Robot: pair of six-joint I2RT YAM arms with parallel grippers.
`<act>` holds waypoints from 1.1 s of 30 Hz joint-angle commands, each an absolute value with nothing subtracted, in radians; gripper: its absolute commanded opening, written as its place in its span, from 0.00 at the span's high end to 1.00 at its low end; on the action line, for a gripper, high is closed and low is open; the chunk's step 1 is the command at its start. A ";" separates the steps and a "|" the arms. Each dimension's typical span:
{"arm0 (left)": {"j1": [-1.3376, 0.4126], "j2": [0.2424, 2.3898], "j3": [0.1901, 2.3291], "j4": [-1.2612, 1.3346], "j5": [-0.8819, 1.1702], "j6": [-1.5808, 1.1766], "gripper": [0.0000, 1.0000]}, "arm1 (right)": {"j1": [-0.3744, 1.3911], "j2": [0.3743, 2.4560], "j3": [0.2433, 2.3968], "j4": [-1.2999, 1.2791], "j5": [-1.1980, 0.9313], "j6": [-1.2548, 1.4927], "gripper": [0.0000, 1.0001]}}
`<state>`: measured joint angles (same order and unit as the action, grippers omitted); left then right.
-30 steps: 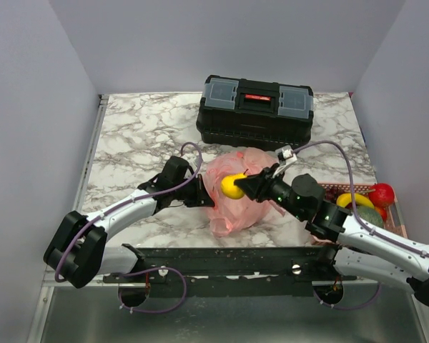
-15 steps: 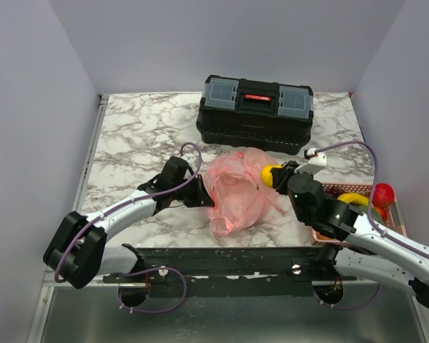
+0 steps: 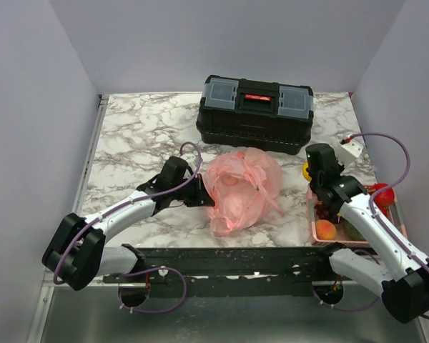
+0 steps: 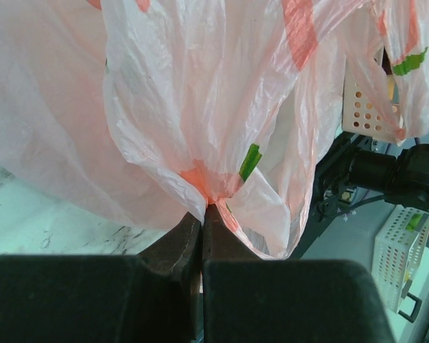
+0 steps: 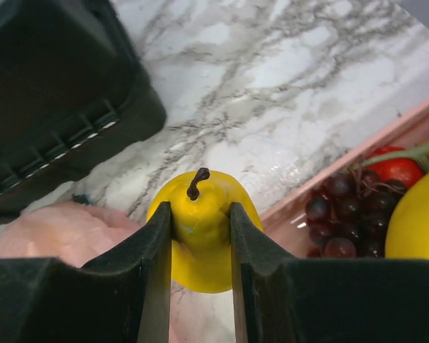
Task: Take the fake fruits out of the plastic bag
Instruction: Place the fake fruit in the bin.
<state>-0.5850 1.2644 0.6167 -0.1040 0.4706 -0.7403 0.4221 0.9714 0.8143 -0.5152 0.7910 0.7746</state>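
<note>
PEAR LEAVES THE BAG: the right end effector [image 3: 311,171], clamped on a yellow pear [image 5: 200,193], now hangs at centre right of the overhead view, clear of the bag [image 3: 239,187]; a second ago it was at the bag's mouth in mid-frame with the same pear, and half a second ago at the bag's right edge. In the right wrist view the pear sits between the two fingers, stem toward the camera, over the marbled worktop [image 3: 136,136] and just beside the rim of the pink basket [image 5: 357,153] at right; grapes [image 5: 343,214], a red fruit [image 5: 393,168] and part of a larger yellow fruit [image 5: 422,221] lie in that basket; overhead, an orange fruit [image 3: 326,230] shows in its near corner. The left end effector [image 4: 202,214] has not moved over the second; its jaws are pressed together on a gathered fold of the bag's left side, the pink film rising crinkled above them in the left wrist view. The bag rests on the worktop at centre, below the black toolbox [image 3: 256,111] at upper centre; its heap looks unchanged.
</note>
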 commanded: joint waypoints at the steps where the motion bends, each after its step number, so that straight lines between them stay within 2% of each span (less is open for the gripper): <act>1: -0.592 1.223 0.633 -0.099 0.456 -0.718 1.00 | 0.322 0.983 0.831 -0.725 0.714 0.958 0.99; 7: -0.592 1.233 0.644 -0.085 0.466 -0.706 1.00 | 0.297 0.879 0.792 -0.852 0.695 1.067 0.99; 13: -0.592 1.269 0.682 -0.089 0.496 -0.696 1.00 | 0.287 0.969 0.767 -0.936 0.552 1.148 0.99; 17: -0.592 1.281 0.684 -0.069 0.505 -0.712 1.00 | 0.287 0.922 0.778 -1.015 0.547 1.194 0.99; 20: -0.592 1.291 0.701 -0.066 0.531 -0.713 1.00 | 0.286 0.923 0.833 -1.123 0.646 1.226 0.99; 26: -0.590 1.325 0.728 -0.071 0.536 -0.704 1.00 | 0.287 1.025 0.810 -1.077 0.606 1.242 0.99; 33: -0.591 1.367 0.754 -0.063 0.578 -0.696 1.00 | 0.286 1.010 0.732 -1.035 0.595 1.301 0.91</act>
